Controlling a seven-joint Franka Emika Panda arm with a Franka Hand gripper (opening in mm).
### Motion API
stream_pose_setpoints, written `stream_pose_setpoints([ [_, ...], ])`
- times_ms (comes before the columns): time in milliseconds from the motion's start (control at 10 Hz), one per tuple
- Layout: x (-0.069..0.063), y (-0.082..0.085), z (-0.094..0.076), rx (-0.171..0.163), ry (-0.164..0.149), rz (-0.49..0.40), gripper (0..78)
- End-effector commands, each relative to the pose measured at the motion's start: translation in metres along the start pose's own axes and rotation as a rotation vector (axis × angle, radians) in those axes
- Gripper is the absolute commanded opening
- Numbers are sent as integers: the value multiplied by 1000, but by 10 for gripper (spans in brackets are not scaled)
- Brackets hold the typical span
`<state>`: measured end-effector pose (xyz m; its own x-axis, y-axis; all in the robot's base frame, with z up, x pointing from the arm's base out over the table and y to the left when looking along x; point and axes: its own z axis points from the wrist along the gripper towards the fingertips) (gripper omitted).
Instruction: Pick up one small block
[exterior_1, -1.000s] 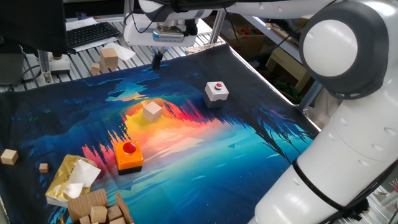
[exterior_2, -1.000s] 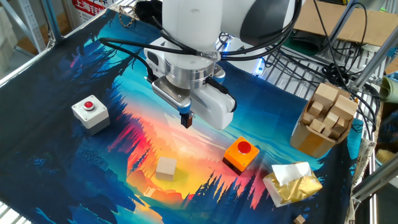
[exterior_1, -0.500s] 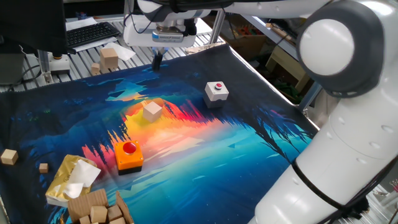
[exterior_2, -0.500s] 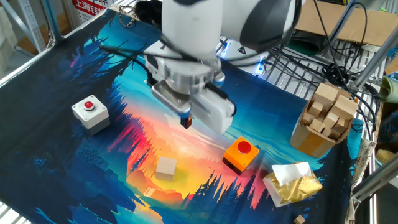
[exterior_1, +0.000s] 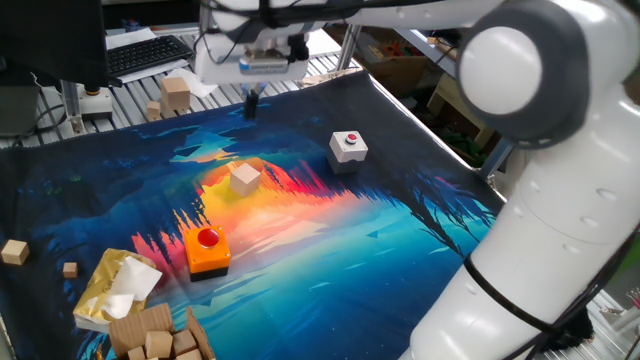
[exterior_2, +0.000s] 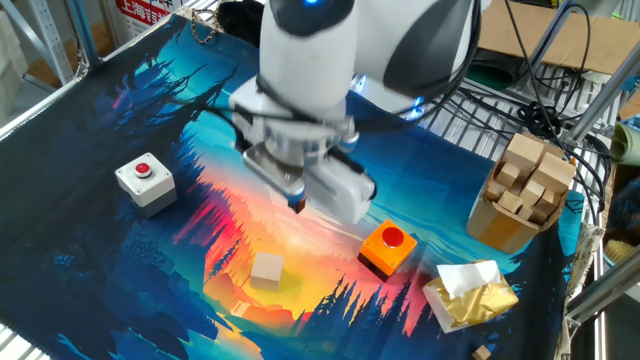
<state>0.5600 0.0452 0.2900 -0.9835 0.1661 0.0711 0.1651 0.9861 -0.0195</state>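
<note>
Small block (exterior_1: 244, 179) (exterior_2: 267, 270) is sitting alone on the orange patch of the mat (exterior_1: 330, 240), between the white button box (exterior_1: 348, 146) and orange button box (exterior_1: 206, 250). Gripper (exterior_2: 297, 203) is hovering above, jaws empty, nearly closed.

Gripper (exterior_2: 297, 205) now a touch lower and further left in the other fixed view, blurred with motion. Arm's big white joint (exterior_1: 512, 70) shifted left in one fixed view.
</note>
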Motion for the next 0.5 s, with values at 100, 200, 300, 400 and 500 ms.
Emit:
stream_pose_setpoints([
  [100, -19, 1, 43, 27, 0, -56, 0],
  [200, -21, 2, 49, 27, -4, -61, 0],
  [300, -22, 3, 57, 25, -6, -58, 0],
  [400, -24, 4, 64, 24, -8, -58, 0],
  [500, -26, 3, 73, 24, -8, -67, 0],
])
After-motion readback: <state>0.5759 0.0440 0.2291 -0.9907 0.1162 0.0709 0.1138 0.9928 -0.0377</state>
